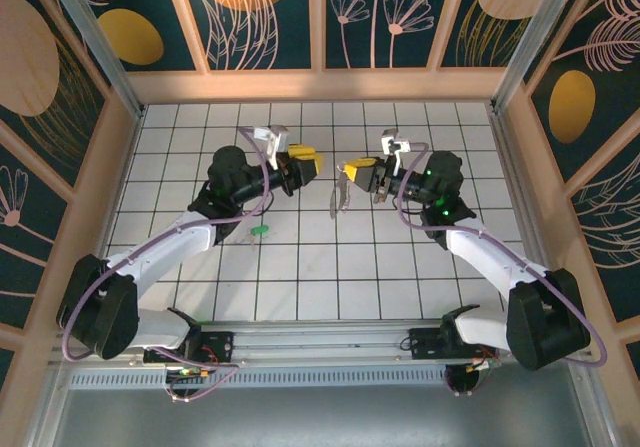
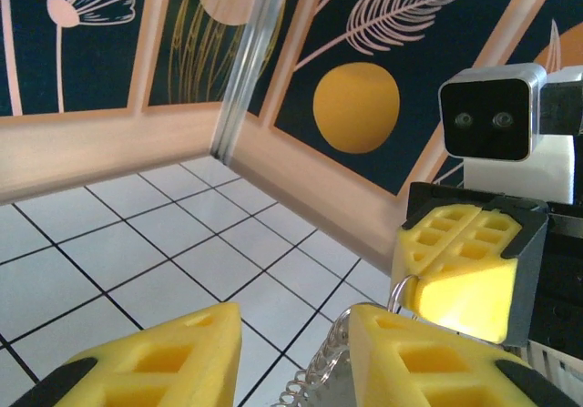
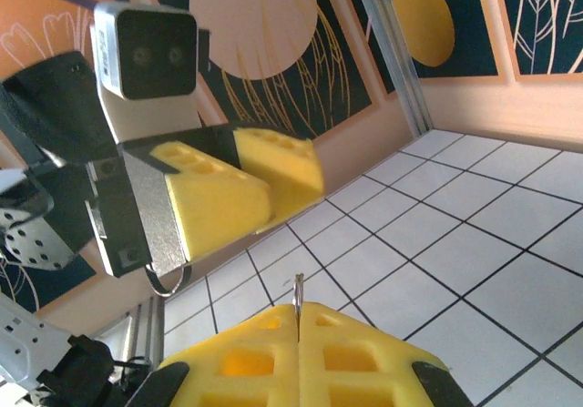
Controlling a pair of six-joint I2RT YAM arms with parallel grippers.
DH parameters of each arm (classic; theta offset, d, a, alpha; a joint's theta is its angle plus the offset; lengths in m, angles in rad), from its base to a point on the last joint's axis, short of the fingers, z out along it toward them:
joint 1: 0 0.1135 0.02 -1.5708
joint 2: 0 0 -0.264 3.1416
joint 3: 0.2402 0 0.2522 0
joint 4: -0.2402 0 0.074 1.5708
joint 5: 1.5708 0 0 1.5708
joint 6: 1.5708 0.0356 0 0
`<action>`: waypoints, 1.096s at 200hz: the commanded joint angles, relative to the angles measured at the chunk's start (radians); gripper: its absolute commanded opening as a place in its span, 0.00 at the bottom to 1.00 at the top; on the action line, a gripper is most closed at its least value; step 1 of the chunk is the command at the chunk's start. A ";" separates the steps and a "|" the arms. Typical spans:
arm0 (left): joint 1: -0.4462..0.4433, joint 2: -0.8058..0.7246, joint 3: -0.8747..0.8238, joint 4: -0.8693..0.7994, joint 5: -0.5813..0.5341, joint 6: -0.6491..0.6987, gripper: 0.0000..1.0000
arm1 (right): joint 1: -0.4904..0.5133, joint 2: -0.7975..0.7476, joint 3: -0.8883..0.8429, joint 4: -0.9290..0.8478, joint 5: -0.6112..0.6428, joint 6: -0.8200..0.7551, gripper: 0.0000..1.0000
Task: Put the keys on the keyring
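Note:
The keyring point(image 1: 338, 195), a thin silvery wire loop, hangs above the middle of the tiled floor. My right gripper point(image 1: 352, 173) is shut on it; in the right wrist view the wire point(image 3: 298, 290) sticks up edge-on from the closed pads of that gripper point(image 3: 298, 314). My left gripper point(image 1: 308, 162) faces it from the left, close by. Its fingers stand apart in the left wrist view point(image 2: 296, 320), and the ring's jagged silvery cluster point(image 2: 319, 371) hangs beyond them, partly hidden behind the right-hand finger point(image 2: 428, 357). A key with a green head point(image 1: 260, 230) lies on the floor under the left arm.
A white tiled floor point(image 1: 380, 267) is walled by wooden-framed patterned panels point(image 1: 320, 82) at the back and both sides. The two arm bases sit on a rail point(image 1: 320, 342) at the near edge.

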 commanded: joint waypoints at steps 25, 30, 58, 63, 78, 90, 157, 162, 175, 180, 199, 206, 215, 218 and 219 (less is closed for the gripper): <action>-0.003 -0.035 -0.055 0.145 -0.022 -0.106 0.37 | 0.010 -0.004 0.011 0.135 0.020 0.048 0.00; -0.003 -0.034 -0.060 0.153 -0.022 -0.112 0.39 | 0.012 0.002 0.014 0.138 0.020 0.050 0.00; -0.003 -0.034 -0.083 0.206 -0.023 -0.152 0.40 | 0.030 0.021 0.028 0.155 0.032 0.053 0.00; -0.002 -0.035 -0.086 0.216 -0.023 -0.158 0.40 | 0.033 0.023 0.029 0.158 0.037 0.055 0.00; -0.002 -0.035 -0.094 0.241 -0.029 -0.176 0.40 | 0.040 0.028 0.024 0.183 0.052 0.066 0.00; -0.002 -0.034 -0.102 0.263 -0.037 -0.189 0.40 | 0.045 0.030 0.021 0.195 0.058 0.073 0.00; 0.000 -0.021 -0.118 0.336 -0.042 -0.250 0.40 | 0.053 0.051 0.019 0.237 0.068 0.100 0.00; 0.000 -0.021 -0.117 0.338 -0.043 -0.251 0.40 | 0.054 0.053 0.019 0.241 0.068 0.103 0.00; 0.000 -0.018 -0.120 0.351 -0.041 -0.262 0.41 | 0.055 0.059 0.020 0.248 0.066 0.108 0.00; 0.000 -0.016 -0.121 0.358 -0.040 -0.267 0.41 | 0.055 0.061 0.020 0.251 0.066 0.110 0.00; 0.001 -0.013 -0.124 0.373 -0.033 -0.279 0.41 | 0.054 0.065 0.011 0.263 0.066 0.116 0.00; 0.001 -0.012 -0.124 0.376 -0.030 -0.281 0.41 | 0.054 0.064 0.009 0.264 0.069 0.116 0.00; 0.003 -0.011 -0.124 0.379 -0.027 -0.281 0.41 | 0.055 0.062 0.006 0.264 0.069 0.116 0.00; 0.003 -0.012 -0.123 0.380 -0.025 -0.282 0.41 | 0.054 0.062 0.006 0.265 0.070 0.116 0.00; 0.003 -0.011 -0.124 0.380 -0.025 -0.282 0.41 | 0.054 0.061 0.006 0.265 0.070 0.116 0.00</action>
